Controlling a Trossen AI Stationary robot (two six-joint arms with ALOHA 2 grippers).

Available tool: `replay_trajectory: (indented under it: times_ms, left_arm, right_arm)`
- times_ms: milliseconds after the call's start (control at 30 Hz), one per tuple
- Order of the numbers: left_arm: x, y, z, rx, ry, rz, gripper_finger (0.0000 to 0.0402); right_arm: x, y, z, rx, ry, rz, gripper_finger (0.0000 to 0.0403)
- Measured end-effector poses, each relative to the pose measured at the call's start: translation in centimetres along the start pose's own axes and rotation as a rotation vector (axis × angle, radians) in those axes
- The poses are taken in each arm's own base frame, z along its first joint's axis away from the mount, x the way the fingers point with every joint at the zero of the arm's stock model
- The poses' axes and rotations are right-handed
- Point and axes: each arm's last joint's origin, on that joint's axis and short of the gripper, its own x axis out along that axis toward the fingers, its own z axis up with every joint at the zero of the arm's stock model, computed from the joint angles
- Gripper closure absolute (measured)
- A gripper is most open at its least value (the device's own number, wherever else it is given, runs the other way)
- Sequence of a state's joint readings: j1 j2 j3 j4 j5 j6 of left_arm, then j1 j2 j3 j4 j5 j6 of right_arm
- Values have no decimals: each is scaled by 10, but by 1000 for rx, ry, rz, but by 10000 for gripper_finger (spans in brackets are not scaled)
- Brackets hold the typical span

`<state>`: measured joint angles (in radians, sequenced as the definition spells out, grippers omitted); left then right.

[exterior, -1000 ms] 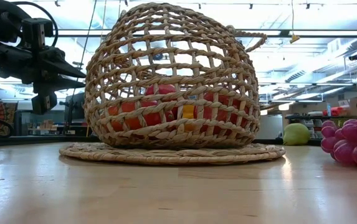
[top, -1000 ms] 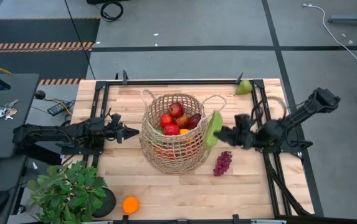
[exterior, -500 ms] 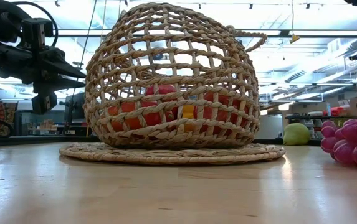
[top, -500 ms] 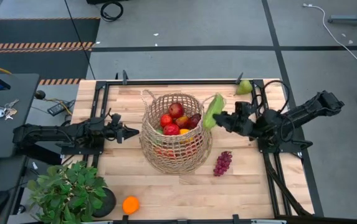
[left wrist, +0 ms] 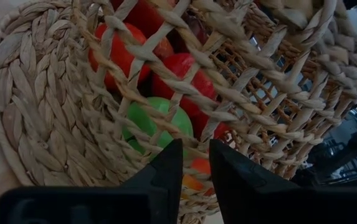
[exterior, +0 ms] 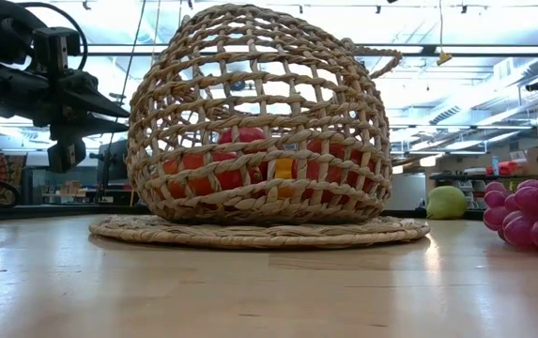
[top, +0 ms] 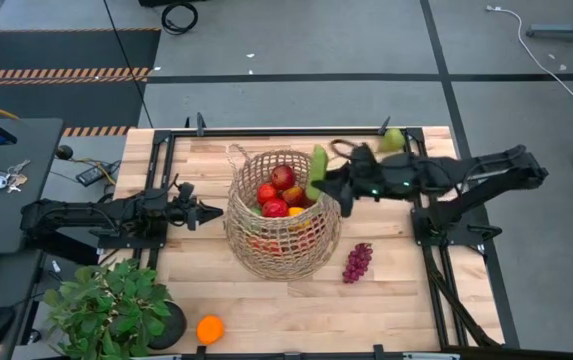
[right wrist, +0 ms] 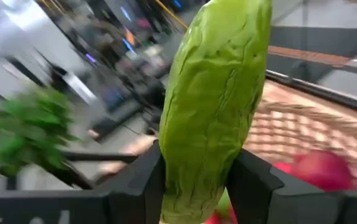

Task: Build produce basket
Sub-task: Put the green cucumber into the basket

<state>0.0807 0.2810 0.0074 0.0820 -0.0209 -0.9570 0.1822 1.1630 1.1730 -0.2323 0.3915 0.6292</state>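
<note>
The tan wicker basket point(top: 284, 215) stands on its flat woven base at the table's middle, with red apples point(top: 276, 190) and other fruit inside. My right gripper point(top: 332, 185) is shut on a green cucumber point(top: 317, 168) above the basket's far right rim. My left gripper point(top: 206, 212) waits close beside the basket's left wall point(left wrist: 103, 124), its fingers a narrow gap apart and empty. It also shows in the low view point(exterior: 109, 103). My right gripper pinches the cucumber's two sides point(right wrist: 190, 174) between its two fingers point(right wrist: 253, 183), toward one end. The fingers come about level from the table's right and lie across it. The cucumber's long part point(right wrist: 222, 74) sticks out beyond the fingers, lifted clear above the basket's rim.
Purple grapes point(top: 357, 262) lie on the table right of the basket. A green pear point(top: 393, 139) sits at the far right edge. An orange point(top: 209, 329) and a potted green plant point(top: 106, 305) are at the near left. Black frame rails point(top: 266, 131) border the table.
My right gripper has carried the cucumber from beside the basket's right wall toward the table's far edge and then left, over the basket's far right rim. The cucumber has turned with it. It stays held.
</note>
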Motion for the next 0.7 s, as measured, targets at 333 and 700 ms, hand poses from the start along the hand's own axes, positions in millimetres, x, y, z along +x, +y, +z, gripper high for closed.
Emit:
replay_trajectory:
  times_ms: [333, 700]
  left_arm:
    - [0, 0, 0, 0, 2, 3, 312]
    - [0, 0, 0, 0, 2, 4, 310]
  right_arm:
    - [46, 10, 20, -358, 311, -267, 252]
    - [109, -13, 46, -461, 518, -204, 252]
